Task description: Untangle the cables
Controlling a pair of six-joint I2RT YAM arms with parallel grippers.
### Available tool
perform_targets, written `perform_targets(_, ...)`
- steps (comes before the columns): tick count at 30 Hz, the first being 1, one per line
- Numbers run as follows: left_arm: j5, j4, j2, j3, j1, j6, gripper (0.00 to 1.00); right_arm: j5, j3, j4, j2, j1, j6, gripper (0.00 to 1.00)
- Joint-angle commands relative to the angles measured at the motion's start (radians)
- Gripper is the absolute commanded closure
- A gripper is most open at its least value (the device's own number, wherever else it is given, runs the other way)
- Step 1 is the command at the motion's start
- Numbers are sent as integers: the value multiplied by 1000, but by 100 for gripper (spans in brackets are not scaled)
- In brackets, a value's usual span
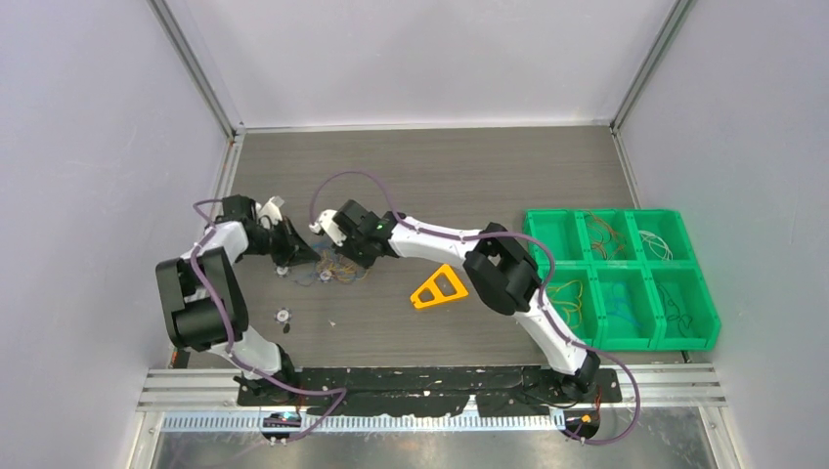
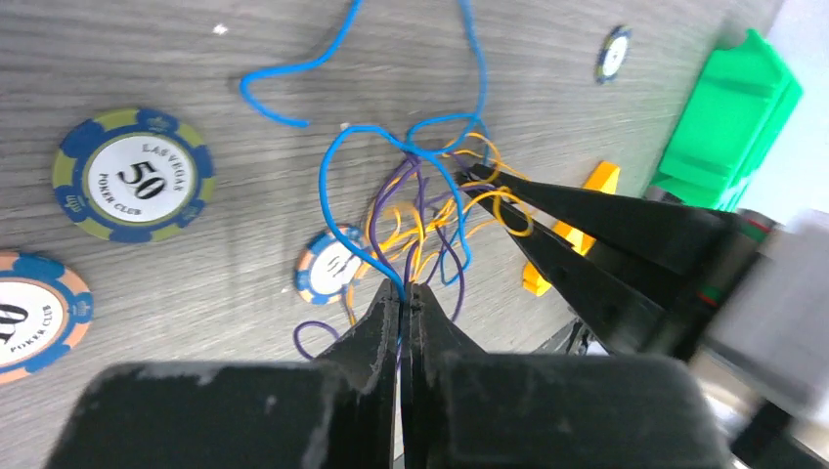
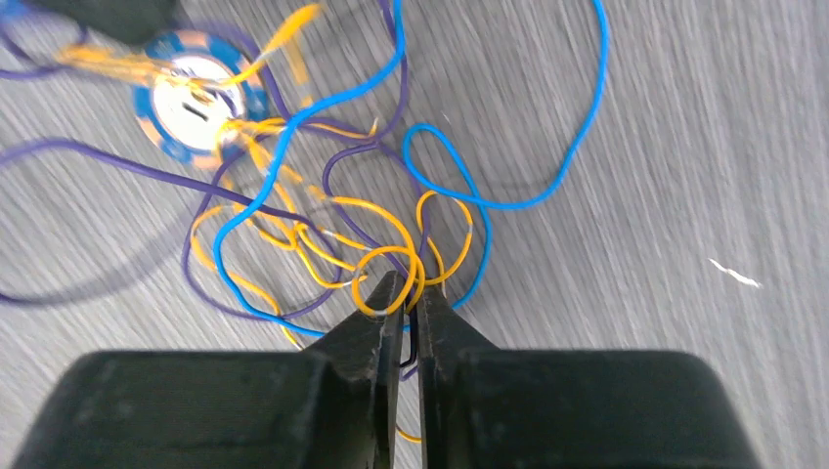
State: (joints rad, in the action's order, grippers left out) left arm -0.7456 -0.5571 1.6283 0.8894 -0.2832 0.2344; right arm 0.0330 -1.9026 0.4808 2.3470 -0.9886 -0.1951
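The cables (image 1: 333,270) are a tangle of thin blue, purple and orange wires on the grey table, left of centre. From the left, my left gripper (image 1: 292,252) reaches them. In its wrist view it (image 2: 405,289) is shut on a blue strand and a purple one at the near edge of the cables (image 2: 422,207). My right gripper (image 1: 349,258) comes in from the right and its fingers (image 2: 587,210) point into the same knot. Its jaws (image 3: 409,285) have closed to a narrow slit holding a dark strand and an orange loop of the cables (image 3: 323,227).
Poker chips lie around the tangle: a blue-green one (image 2: 132,174), an orange one (image 2: 29,313) and a small one (image 2: 332,264) under the wires. A yellow triangle (image 1: 438,288) lies right of centre. At the far right stands a green bin (image 1: 627,210) holding sorted wires.
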Motion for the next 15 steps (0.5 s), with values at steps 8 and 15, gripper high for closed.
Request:
perform_targets(8,-155,-159,-404,252,-30,-116,100,-167,307,71,-225,186,-225,94)
perform_targets(15,-163,-166,-512,474,-37,-85,100,-171,411,66,-268,320,-282,92)
